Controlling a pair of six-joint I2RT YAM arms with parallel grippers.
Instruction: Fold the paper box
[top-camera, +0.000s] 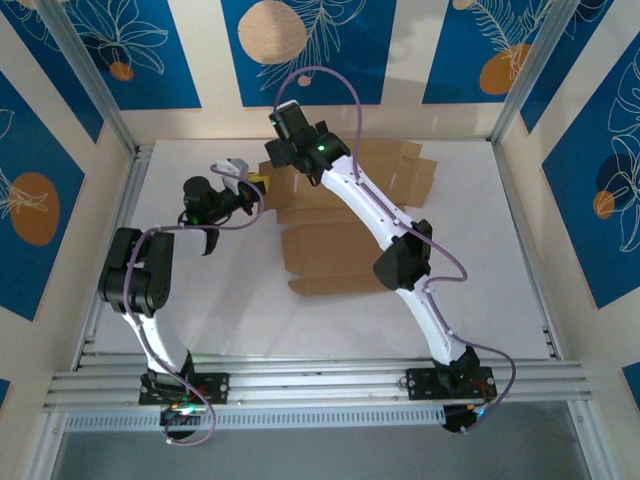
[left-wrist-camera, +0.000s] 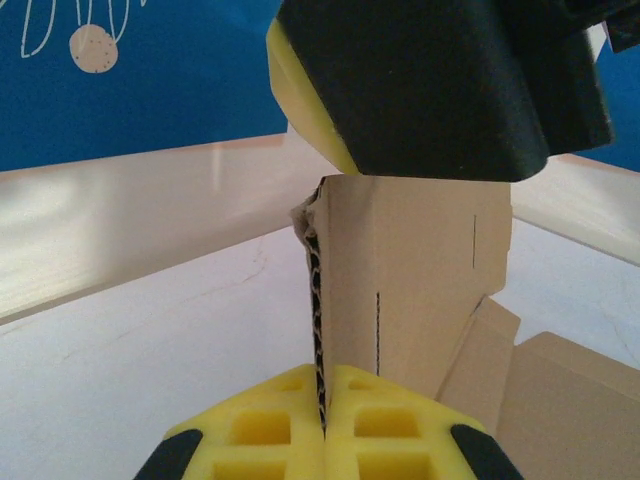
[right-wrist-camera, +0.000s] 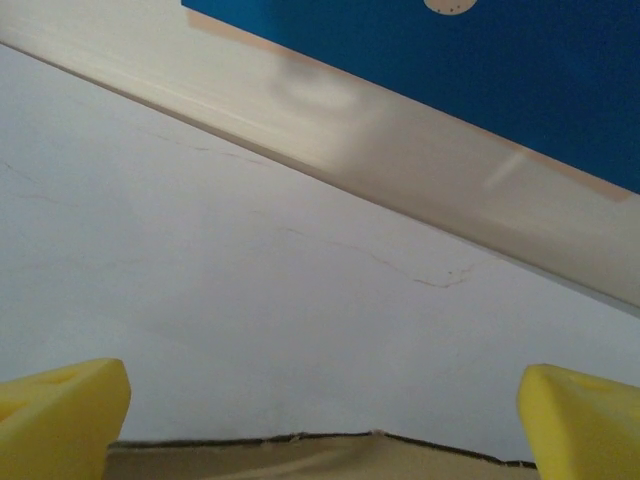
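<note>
- One paper box (top-camera: 340, 245) lies on the white table (top-camera: 200, 310), in the middle of the top view and reaching toward the upper centre. It is a brown cardboard sheet, mostly flat, with flaps spread out at its far end.
- There are two arms, one based at the lower left of the top view and one at the lower right. Both reach to the sheet's upper left corner.
- The left gripper (top-camera: 255, 183) sits at the left edge of the cardboard. In the left wrist view its two yellow fingers (left-wrist-camera: 380, 430) are pressed together at the bottom centre of the frame. The corrugated edge of a raised flap of the paper box (left-wrist-camera: 420, 290) is pinched between them.
- That flap stands upright through the centre of the left wrist view and carries two short cut lines, one low and one higher to the right.
- The right gripper (top-camera: 280, 150) hangs over the far left corner of the sheet. Its jaws are spread wide and hold nothing.
- In the right wrist view the two yellow fingertips of the right gripper (right-wrist-camera: 320, 405) sit in the lower left and lower right corners, and one cardboard edge (right-wrist-camera: 320, 458) runs along the bottom between them.
- In the left wrist view, one yellow pad (left-wrist-camera: 300, 100) under a black housing hangs at the top of the frame, just above the raised flap.
- Three blue panels line the back wall (top-camera: 210, 60) across the top of the top view.
</note>
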